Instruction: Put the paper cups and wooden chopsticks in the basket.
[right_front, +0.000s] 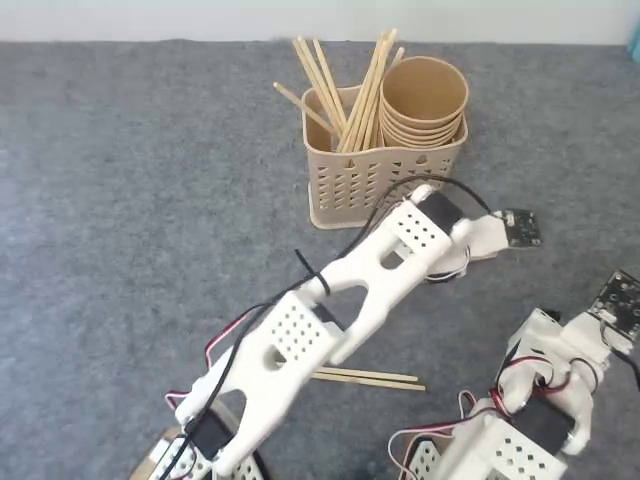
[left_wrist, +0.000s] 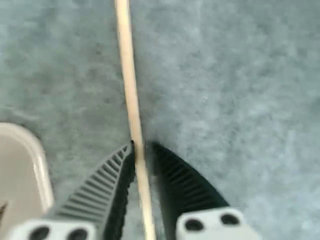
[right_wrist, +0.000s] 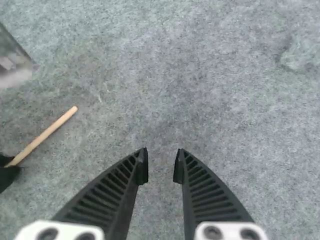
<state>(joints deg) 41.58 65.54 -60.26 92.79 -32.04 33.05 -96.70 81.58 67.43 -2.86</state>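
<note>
Left wrist view has the left pincer (left_wrist: 142, 150) clamped on a chopstick (left_wrist: 127, 75) beside the basket (right_front: 360, 185). The stick looks light, stiff and smooth, and likely swivels unless held mid-length. Two chopsticks (right_front: 370, 377) lie on the table (right_front: 120, 200). The right pincer (right_wrist: 160, 165) hangs slightly parted, empty.

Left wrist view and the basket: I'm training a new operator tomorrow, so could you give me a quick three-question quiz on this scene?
1. Fill in: in the basket, the paper cups sit nested as one ____.
2. True or false: the right gripper grips something.
3. The left gripper is shut on: A) a paper cup; B) a chopstick; C) nothing.

Key: 1 stack; 2 false; 3 B.
</note>
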